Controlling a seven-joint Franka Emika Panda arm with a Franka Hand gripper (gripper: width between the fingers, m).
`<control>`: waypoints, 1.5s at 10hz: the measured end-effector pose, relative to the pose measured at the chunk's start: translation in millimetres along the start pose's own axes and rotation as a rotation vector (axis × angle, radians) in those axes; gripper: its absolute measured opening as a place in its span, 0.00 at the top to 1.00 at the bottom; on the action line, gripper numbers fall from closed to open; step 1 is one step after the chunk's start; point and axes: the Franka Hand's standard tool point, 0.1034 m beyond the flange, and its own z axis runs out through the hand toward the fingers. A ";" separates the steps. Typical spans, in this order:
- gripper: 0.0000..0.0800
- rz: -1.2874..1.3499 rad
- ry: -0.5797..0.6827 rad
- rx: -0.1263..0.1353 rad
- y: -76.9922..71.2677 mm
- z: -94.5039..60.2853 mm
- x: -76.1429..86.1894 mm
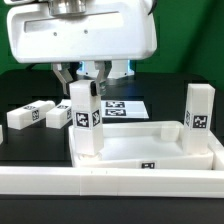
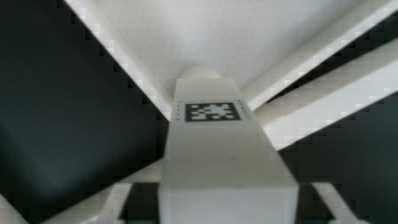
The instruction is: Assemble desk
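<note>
Jaws of the white two-finger gripper sit clenched on either side of the top of a white square plastic leg, which stands upright in the near corner of the desk at the exterior view's left. The desk's base is a large white plastic rectangular tabletop with a raised rim, lying flat on the black table with its open side up. In the wrist view the camera looks straight down along the held leg, which fills the space between the fingers. A small black-and-white tag shows on the leg, and the pale floor and rim lines of the tabletop spread beyond it. A second white square leg, also tagged, stands upright in the tabletop corner at the exterior view's right, well apart from the gripper. Two more white tagged legs lie on their sides on the black table toward the exterior view's left. One loose leg is near the edge of the picture, and the other loose leg lies just beside the held one. Behind the tabletop the flat white marker board rests on the table. A long white border rail runs across the front, close against the tabletop's near wall.
</note>
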 end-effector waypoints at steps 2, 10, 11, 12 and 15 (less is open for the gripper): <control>0.64 0.218 -0.007 0.013 0.2 0.3 -1.8; 0.32 0.533 -0.023 0.017 -6.7 2.6 -7.6; 0.32 0.458 -0.025 0.015 -7.1 2.3 -6.8; 0.22 0.347 -0.020 0.012 -7.8 2.3 -5.6; 0.19 0.154 -0.018 0.014 -7.8 2.8 -5.7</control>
